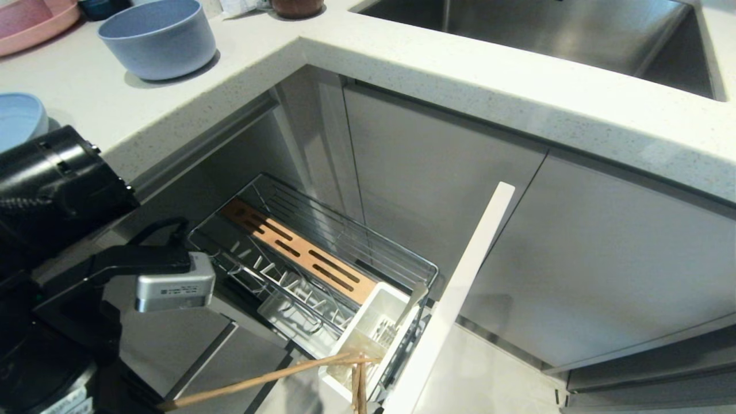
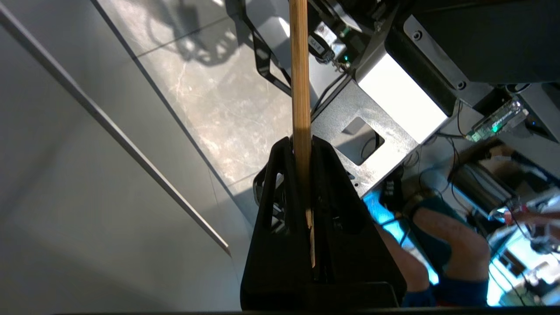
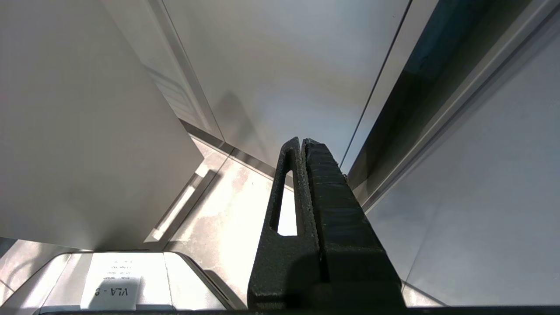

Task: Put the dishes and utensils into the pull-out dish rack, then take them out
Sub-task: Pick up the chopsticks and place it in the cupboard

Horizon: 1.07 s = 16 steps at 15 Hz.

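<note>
My left gripper (image 2: 302, 142) is shut on one light-wood chopstick (image 2: 300, 65). In the head view this chopstick (image 1: 259, 379) slants up from the bottom edge, its far tip at the rim of the white utensil cup (image 1: 397, 293); the gripper itself is partly in view at the bottom left. A second chopstick (image 1: 361, 394) stands at the cup's near end. A silver utensil handle (image 1: 411, 307) leans out of the cup; spoon or fork, I cannot tell. The pull-out dish rack (image 1: 345, 227) stands open. The light-blue bowl (image 1: 155, 37) and plate (image 1: 17, 118) sit on the counter. My right gripper (image 3: 303, 140) hangs shut and empty.
The rack's tall cabinet front (image 1: 460, 287) stands edge-on just right of the cup. A pink plate (image 1: 29, 23) lies at the counter's far left and the steel sink (image 1: 546, 34) is at the back right. A person's legs show beyond my base.
</note>
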{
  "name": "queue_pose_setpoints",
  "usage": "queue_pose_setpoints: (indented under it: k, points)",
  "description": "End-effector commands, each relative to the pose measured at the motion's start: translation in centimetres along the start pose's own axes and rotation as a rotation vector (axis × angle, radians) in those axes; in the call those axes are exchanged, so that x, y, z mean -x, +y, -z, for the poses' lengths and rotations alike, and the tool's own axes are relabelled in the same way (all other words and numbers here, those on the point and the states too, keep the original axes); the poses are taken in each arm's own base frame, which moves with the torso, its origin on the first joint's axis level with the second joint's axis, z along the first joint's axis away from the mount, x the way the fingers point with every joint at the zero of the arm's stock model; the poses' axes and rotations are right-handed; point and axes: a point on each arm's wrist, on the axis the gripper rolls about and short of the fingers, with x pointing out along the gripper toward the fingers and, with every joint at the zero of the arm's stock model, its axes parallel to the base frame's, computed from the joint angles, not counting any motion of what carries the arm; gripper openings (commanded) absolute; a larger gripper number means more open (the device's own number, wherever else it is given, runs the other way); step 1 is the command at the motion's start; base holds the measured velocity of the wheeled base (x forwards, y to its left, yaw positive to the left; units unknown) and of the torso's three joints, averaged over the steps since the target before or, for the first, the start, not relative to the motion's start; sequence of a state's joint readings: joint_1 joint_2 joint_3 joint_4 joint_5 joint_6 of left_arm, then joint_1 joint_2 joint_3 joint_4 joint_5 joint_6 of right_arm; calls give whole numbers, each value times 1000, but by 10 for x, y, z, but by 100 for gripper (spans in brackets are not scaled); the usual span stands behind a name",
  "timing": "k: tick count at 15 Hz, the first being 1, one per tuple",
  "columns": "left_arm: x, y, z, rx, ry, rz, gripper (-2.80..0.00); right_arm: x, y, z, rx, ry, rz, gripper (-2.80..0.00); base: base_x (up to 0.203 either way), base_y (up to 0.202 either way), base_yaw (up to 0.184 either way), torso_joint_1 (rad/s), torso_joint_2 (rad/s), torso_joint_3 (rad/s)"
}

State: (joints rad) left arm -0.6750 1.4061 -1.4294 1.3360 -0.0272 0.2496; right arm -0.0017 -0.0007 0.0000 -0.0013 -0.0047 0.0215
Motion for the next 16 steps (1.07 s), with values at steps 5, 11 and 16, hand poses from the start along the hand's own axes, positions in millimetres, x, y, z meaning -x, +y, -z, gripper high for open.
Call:
queue_pose_setpoints:
  k: [5, 11, 16]
  points:
    - [-30, 5, -27, -4, 117, 27, -280, 0, 0, 0, 0, -1, 0, -280, 0, 0, 0, 0, 0, 0]
    - [-49, 15, -54, -18, 200, -92, -280, 0, 0, 0, 0, -1, 0, -280, 0, 0, 0, 0, 0, 0]
    - [-56, 14, -77, -46, 194, -104, -280, 0, 0, 0, 0, -2, 0, -280, 0, 0, 0, 0, 0, 0]
